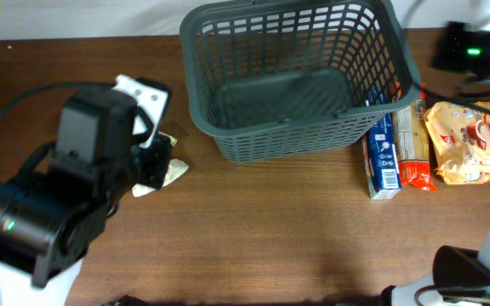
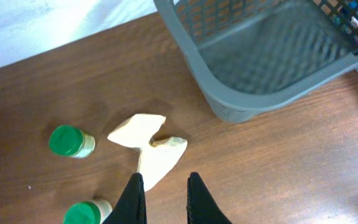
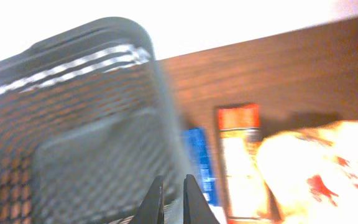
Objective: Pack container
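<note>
The left arm (image 1: 66, 195) is bending forward, and the left gripper (image 2: 165, 199) is pointing down with its jaws almost closed. The right gripper (image 3: 171, 202) is hanging closed too, holding nothing.

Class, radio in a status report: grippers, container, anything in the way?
Left gripper and right gripper shut, empty. Container empty, upright. Pale packet just ahead of left gripper; blue box beside container's right end.
</note>
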Controlling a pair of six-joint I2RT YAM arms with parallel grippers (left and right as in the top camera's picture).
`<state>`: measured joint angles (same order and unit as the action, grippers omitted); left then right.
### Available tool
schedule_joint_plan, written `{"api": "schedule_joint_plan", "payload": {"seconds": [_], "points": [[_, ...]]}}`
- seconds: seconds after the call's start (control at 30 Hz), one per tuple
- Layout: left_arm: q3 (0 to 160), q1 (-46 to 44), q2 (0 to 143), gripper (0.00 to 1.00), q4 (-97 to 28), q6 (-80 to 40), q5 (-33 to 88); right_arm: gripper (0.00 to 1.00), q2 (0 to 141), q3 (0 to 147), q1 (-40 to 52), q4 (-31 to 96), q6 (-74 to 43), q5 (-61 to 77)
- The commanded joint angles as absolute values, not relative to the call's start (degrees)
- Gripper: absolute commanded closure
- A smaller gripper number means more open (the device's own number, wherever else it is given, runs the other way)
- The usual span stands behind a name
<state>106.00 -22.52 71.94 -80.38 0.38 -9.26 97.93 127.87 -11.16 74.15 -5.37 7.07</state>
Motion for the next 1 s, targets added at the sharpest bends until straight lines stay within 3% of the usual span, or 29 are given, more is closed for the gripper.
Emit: {"api": "schedule_joint_plan", "payload": {"seconds": [0.0, 0.47, 0.97], "points": [[106.08, -22.22, 72.1, 0.93, -81.3, -0.95, -8.8, 0.96, 98.87, 127.33, -15.33, 74.94, -5.37, 7.75], [106.08, -22.22, 71.96, 0.93, -81.23, -2.22, -8.8, 0.96, 109.12, 123.63, -12.95, 75.68, -5.34, 16.01], [106.08, -22.22, 71.96, 0.93, -81.03, -2.15, -9.58, 0.96, 109.27, 123.63, -4.14, 79.83, -4.93, 16.93]]}}
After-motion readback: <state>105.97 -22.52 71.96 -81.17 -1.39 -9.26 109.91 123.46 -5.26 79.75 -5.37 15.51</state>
